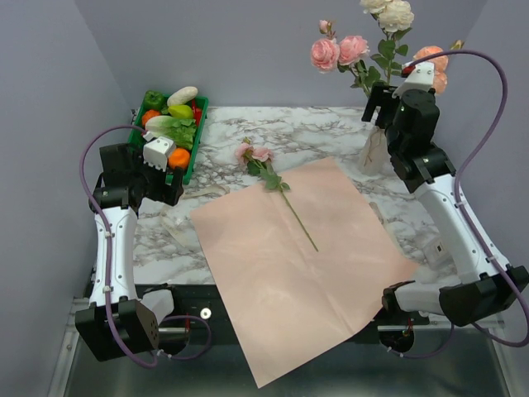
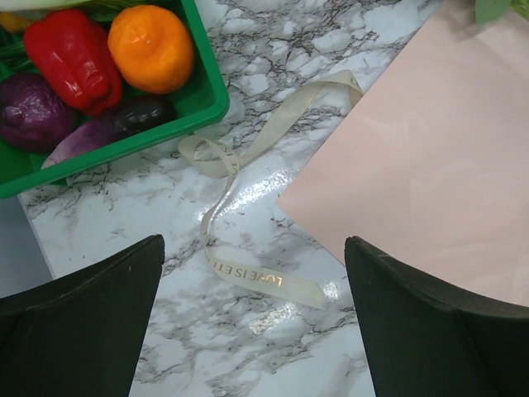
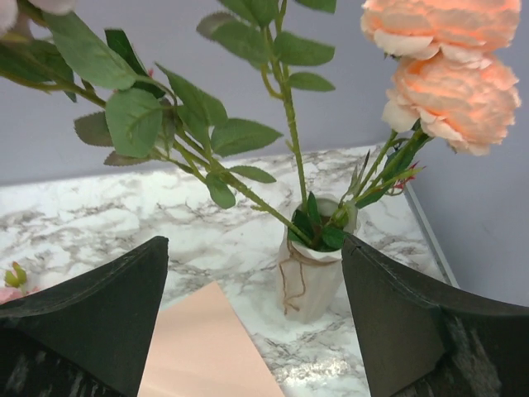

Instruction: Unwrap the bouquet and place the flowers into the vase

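With the left gripper (image 2: pixel 254 241) and right gripper (image 3: pixel 254 248) both gaping empty, most flowers (image 1: pixel 339 51) stand in the vase (image 1: pixel 374 149) far right (unwrapping looks done), and the pink roses standing there likely get a pinch from the right gripper next.

Through my left wrist camera I read gold capitals printed along the cream ribbon (image 2: pixel 248 276), which lies loose on the desk (image 2: pixel 273 83) near its left edge, beside the green tray (image 2: pixel 132 132): "LOVE IS", then letters too faint to make out.
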Controlling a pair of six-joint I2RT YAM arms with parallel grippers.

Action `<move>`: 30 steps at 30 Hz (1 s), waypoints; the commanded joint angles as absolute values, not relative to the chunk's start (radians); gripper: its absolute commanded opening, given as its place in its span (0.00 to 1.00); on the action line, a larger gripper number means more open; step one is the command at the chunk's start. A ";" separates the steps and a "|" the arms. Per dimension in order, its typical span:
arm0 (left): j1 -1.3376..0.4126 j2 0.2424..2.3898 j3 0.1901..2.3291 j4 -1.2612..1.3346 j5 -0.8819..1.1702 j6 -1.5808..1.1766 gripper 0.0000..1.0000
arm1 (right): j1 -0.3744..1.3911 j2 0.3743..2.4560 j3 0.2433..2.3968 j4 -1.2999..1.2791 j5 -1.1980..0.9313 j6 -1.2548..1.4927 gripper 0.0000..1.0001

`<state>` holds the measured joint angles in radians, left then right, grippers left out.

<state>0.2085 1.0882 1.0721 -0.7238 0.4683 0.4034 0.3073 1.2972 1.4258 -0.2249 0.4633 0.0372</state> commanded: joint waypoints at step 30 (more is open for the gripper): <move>0.215 1.132 1.161 -0.765 0.466 0.408 0.99 | 0.402 1.658 1.505 0.390 0.463 -0.401 0.01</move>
